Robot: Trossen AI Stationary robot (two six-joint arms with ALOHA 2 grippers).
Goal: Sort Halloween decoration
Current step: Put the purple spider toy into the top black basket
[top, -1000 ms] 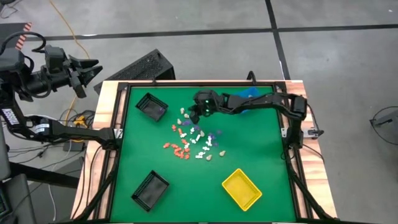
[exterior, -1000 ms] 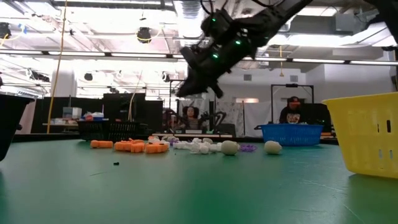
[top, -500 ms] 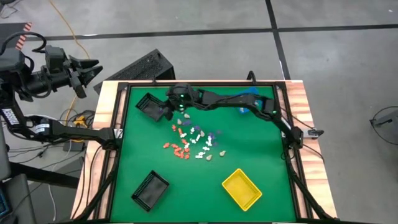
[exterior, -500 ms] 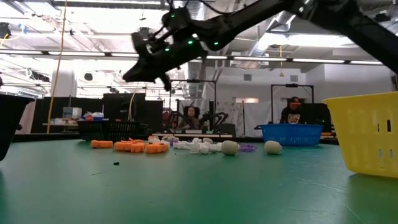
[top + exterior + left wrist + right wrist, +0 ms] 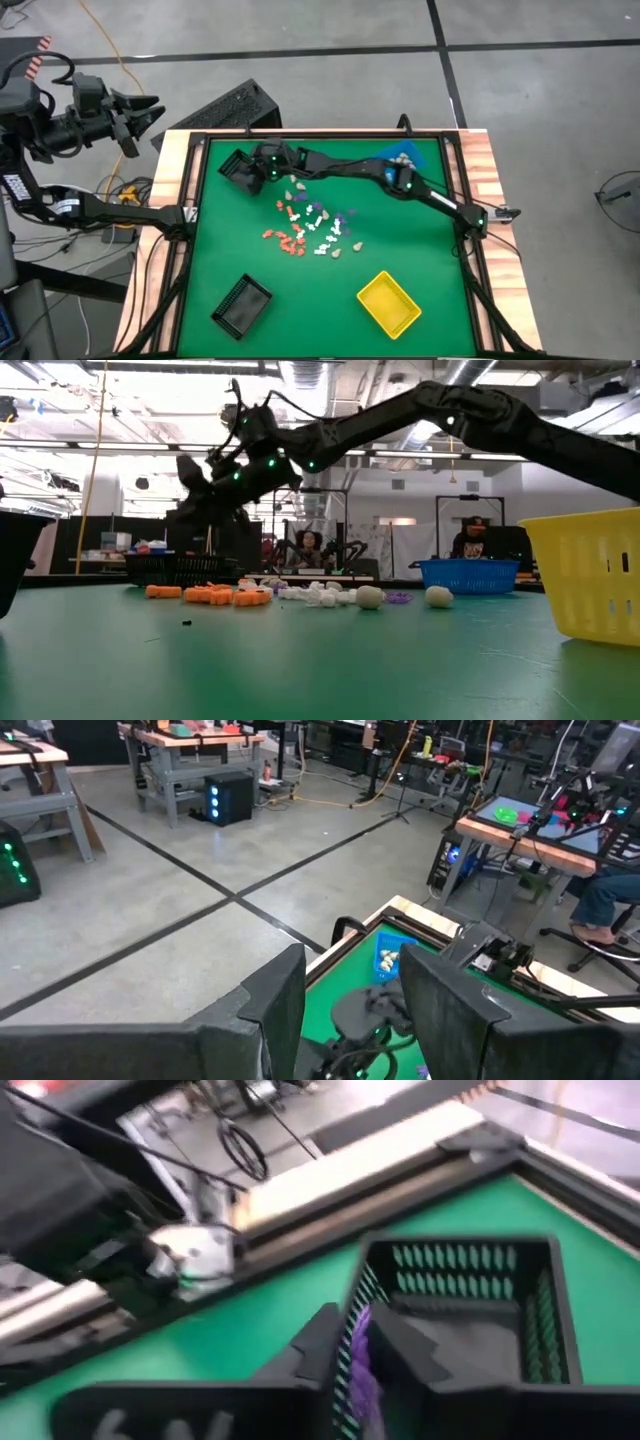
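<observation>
The Halloween decoration pieces (image 5: 310,225), orange, white, purple and beige, lie in a loose heap at the middle of the green mat (image 5: 300,595). My right gripper (image 5: 262,170) reaches to the far left and hangs at the rim of a black bin (image 5: 243,168), opening to let go of one purple piece (image 5: 358,1365). In the right wrist view the bin (image 5: 470,1310) stands just past the fingers. My left gripper (image 5: 140,110) waits raised off the table's far left corner, open (image 5: 350,1010) with nothing between its fingers. My right gripper is letting go of the purple piece (image 5: 357,1380) between its two fingers, which slant down from the table's right. The piece stands lengthwise in the narrow gap, lifted clear of the mat, at the black bin's near rim (image 5: 375,1280).
A blue bin (image 5: 405,155) with a few pieces stands at the far right. A yellow bin (image 5: 390,303) is at the near right and a second black bin (image 5: 241,303) at the near left. People sit in the room beyond the table (image 5: 470,540).
My right gripper has swept from above the heap toward the table's left edge and now hangs at the far left black bin. The arm has stretched out across the mat's far side.
</observation>
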